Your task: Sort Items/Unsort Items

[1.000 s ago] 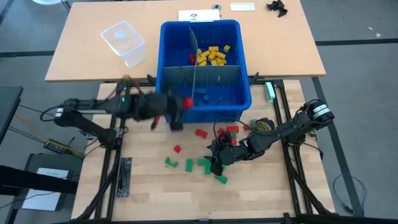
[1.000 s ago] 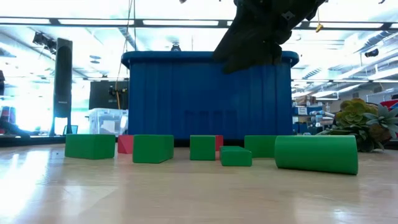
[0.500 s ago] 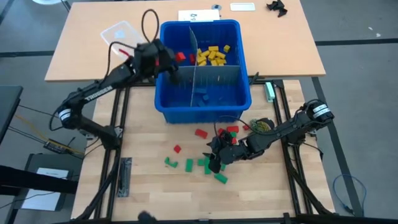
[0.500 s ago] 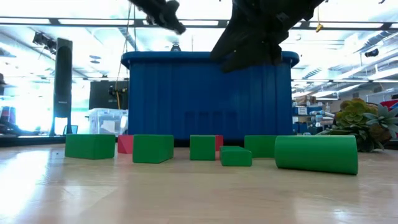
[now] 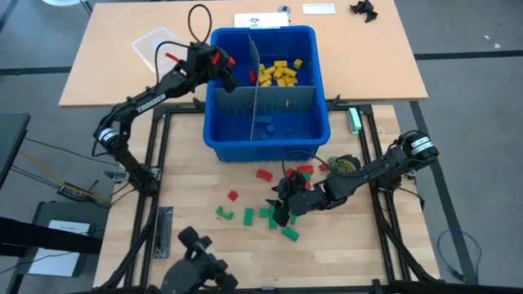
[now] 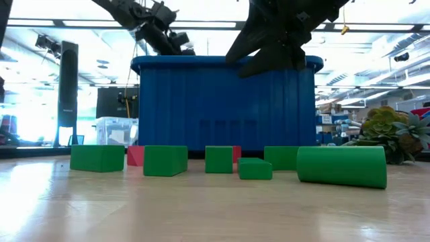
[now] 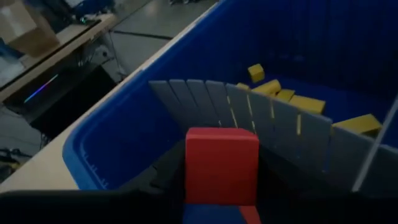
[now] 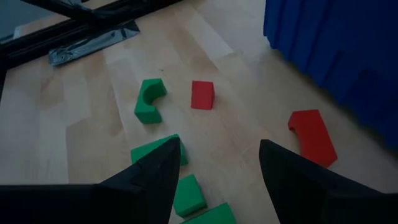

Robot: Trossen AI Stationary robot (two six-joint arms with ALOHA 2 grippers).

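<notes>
Over the blue bin's (image 5: 315, 122) back-left compartment, the left gripper (image 5: 222, 64) grips a red block (image 7: 222, 164)!
Beyond the grey divider (image 7: 249, 118), yellow blocks (image 5: 278, 73) fill the neighbouring compartment; the right gripper (image 8: 214, 165) hovers with fingers spread above green blocks (image 5: 263, 216) and red blocks (image 5: 264, 174) scattered before the bin.

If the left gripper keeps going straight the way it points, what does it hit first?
Probably the grey divider: the left gripper, holding a red block over the blue bin, points right at it. Depth is hard to judge; yellow blocks lie beyond.
</notes>
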